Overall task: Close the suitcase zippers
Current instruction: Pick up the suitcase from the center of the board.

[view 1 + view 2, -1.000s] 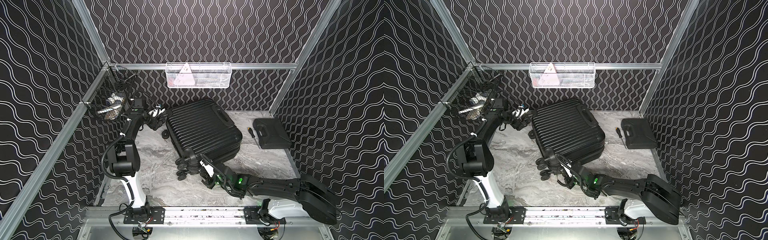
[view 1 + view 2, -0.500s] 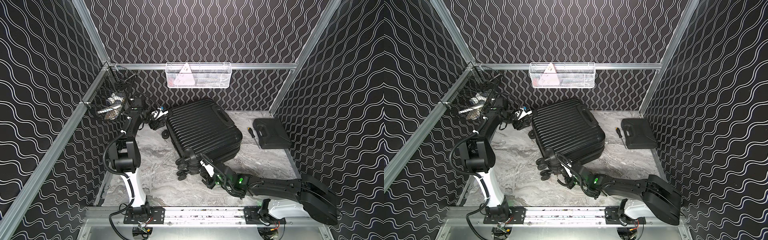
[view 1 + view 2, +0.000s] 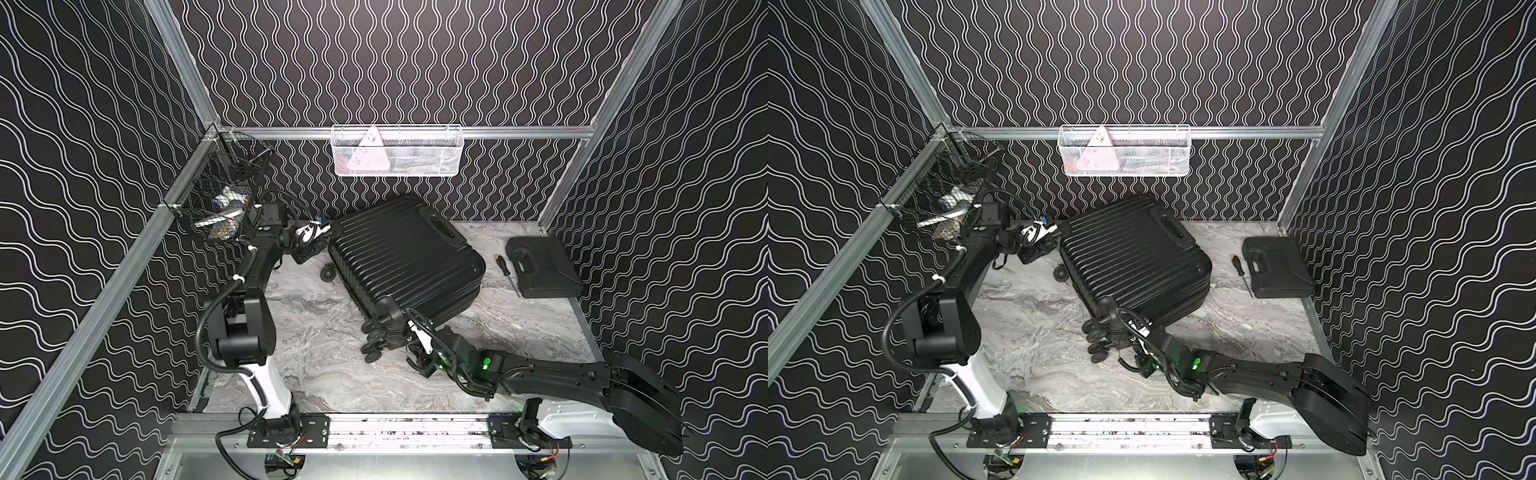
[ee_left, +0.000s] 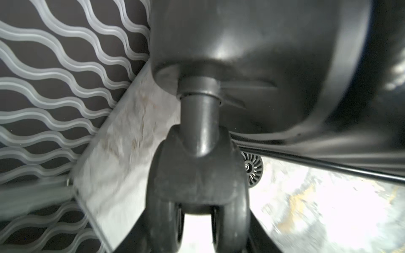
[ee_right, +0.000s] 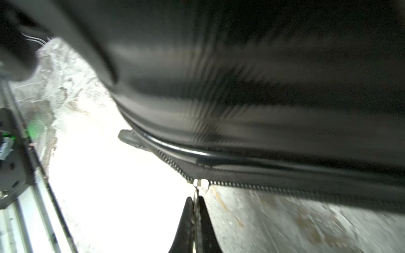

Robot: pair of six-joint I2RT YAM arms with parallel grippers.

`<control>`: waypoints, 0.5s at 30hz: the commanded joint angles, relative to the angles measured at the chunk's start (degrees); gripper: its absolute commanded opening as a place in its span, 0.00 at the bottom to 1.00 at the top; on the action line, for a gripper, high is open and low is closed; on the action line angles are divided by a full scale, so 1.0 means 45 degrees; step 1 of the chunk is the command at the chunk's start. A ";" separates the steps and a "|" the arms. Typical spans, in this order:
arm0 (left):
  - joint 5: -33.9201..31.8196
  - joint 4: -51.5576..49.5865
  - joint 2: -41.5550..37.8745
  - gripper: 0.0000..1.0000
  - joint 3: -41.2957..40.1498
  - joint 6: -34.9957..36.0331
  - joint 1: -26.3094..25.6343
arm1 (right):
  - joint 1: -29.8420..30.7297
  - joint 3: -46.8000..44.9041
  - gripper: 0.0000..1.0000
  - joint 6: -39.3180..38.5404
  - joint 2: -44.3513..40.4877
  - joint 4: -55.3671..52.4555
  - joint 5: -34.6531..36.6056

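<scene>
the suitcase (image 3: 405, 253) lies flat on the tabletop (image 3: 316, 345), toward the back wall (image 3: 415, 62). the right hand (image 5: 195, 206) is clenched on the small zipper pull (image 5: 200, 183) at its near corner. the left hand (image 3: 309, 243) has a spinner wheel (image 4: 232, 219) between its fingers (image 4: 262, 239) at the far corner; whether it grips it, i cannot tell.

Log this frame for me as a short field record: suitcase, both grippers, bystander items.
suitcase: lying flat on marble table, shells together
right gripper: shut on zipper pull at its near corner
left gripper: straddling a far spinner wheel; grip unclear
beside suitcase: tool case, screwdriver
</scene>
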 commanded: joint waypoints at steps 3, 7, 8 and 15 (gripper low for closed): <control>0.0957 -0.2460 -0.1363 0.43 -0.0912 -0.1162 -0.0250 | -0.0062 -0.0168 0.00 0.0235 -0.0338 -0.1604 0.0083; 0.0328 -0.3462 -0.2569 0.43 -0.2039 -0.2041 -0.0253 | -0.0062 -0.0280 0.00 0.0367 -0.0659 -0.1882 0.0189; 0.0089 -0.3461 -0.2965 0.43 -0.2473 -0.2384 -0.0238 | -0.0062 -0.0338 0.00 0.0372 -0.0730 -0.1891 0.0057; -0.0339 -0.2701 -0.5019 0.41 -0.4081 -0.4117 -0.0255 | -0.0003 -0.0624 0.00 0.0119 -0.1193 -0.1944 -0.1701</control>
